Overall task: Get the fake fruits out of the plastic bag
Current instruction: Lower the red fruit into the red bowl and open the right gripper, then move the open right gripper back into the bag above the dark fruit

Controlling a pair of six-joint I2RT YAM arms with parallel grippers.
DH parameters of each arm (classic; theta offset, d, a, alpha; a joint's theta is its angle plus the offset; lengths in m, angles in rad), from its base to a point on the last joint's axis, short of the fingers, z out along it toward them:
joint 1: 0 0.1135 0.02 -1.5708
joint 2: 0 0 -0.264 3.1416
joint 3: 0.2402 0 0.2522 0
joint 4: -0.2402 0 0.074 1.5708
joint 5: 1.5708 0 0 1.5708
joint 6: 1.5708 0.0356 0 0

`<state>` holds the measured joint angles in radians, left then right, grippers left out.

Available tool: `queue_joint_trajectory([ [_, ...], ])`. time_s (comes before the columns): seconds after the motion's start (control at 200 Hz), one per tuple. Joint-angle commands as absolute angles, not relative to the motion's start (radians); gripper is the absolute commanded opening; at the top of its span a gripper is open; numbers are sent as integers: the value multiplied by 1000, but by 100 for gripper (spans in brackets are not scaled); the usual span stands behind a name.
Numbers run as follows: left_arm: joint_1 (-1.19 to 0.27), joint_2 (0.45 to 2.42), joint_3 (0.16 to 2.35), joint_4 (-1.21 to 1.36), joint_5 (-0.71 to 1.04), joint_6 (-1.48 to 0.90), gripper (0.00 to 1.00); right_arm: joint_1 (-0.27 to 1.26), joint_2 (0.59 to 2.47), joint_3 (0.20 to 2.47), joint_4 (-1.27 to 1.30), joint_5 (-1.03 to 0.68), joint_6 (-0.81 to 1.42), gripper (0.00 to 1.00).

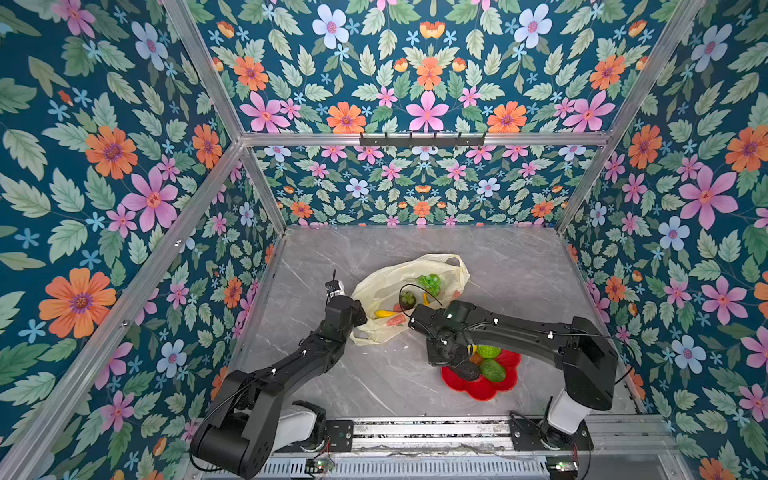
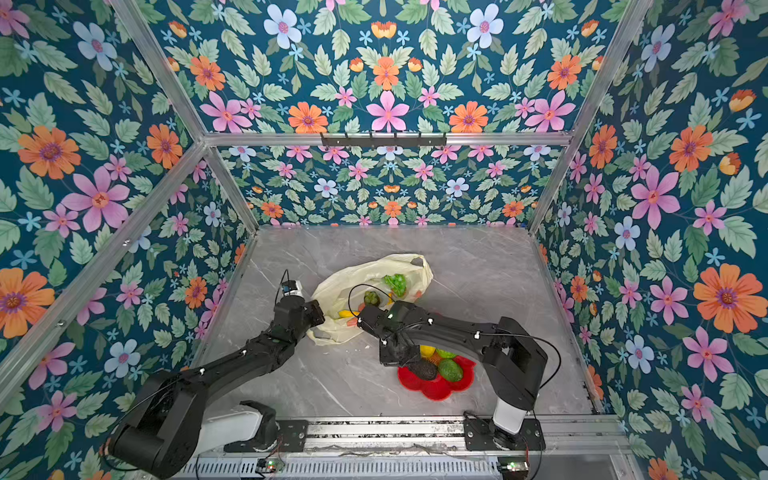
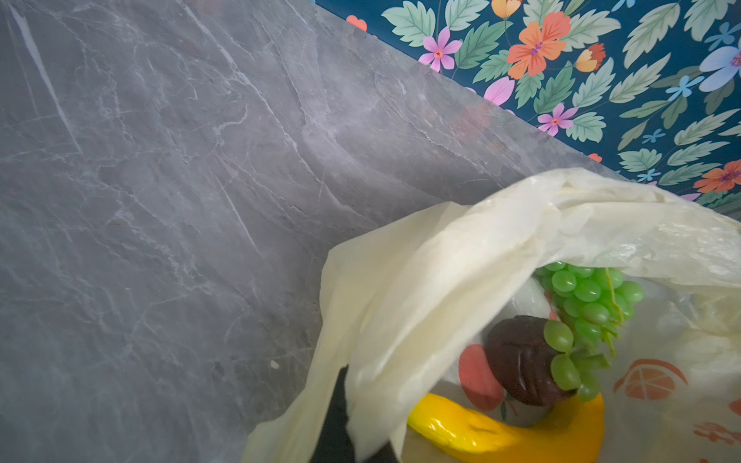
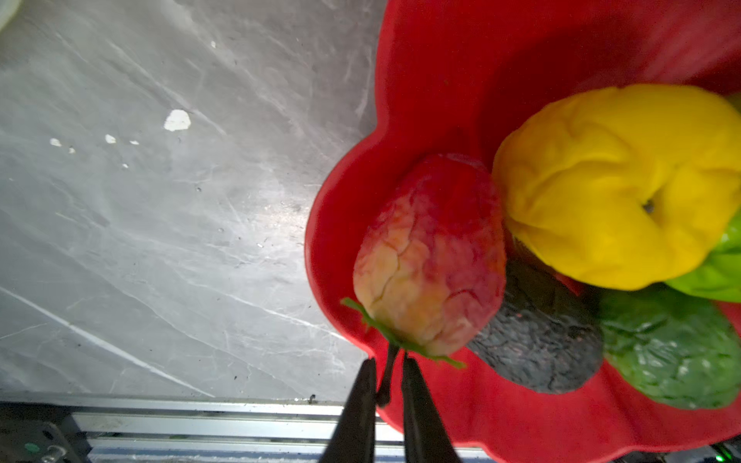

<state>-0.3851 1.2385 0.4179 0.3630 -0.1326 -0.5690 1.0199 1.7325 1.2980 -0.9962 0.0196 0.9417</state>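
Observation:
The pale-yellow plastic bag (image 1: 390, 286) (image 3: 441, 280) lies open mid-table. Inside it show a green grape bunch (image 1: 430, 282) (image 3: 585, 296), a yellow banana (image 1: 384, 313) (image 3: 501, 433) and a dark ridged fruit (image 1: 408, 298) (image 3: 521, 360). My left gripper (image 1: 357, 328) (image 3: 353, 385) is shut on the bag's near rim, and the plastic drapes over its fingers. My right gripper (image 4: 388, 360) hovers over the red plate (image 1: 482, 388) (image 4: 461, 80). Its jaws stand slightly apart around the stem of a red strawberry (image 4: 433, 256) that rests on the plate.
On the plate also lie a yellow bell pepper (image 4: 621, 184), a dark avocado (image 1: 467, 370) (image 4: 545, 340) and a green bumpy fruit (image 1: 492, 370) (image 4: 673, 352). A metal rail (image 1: 432, 430) runs along the table's front edge. Flowered walls enclose the other sides.

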Motion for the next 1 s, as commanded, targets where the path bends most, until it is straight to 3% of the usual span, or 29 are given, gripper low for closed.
queue_joint_trajectory([
  [0.0,-384,1235,425,364,-135,-554,0,1022,1738,1311,-1003,40,930,16],
  [0.62,-394,1266,450,365,-97,-517,0,1021,1751,1416,-1042,112,823,33],
  [0.995,-557,1321,538,284,-274,-425,0,979,1624,1399,-960,194,780,40],
])
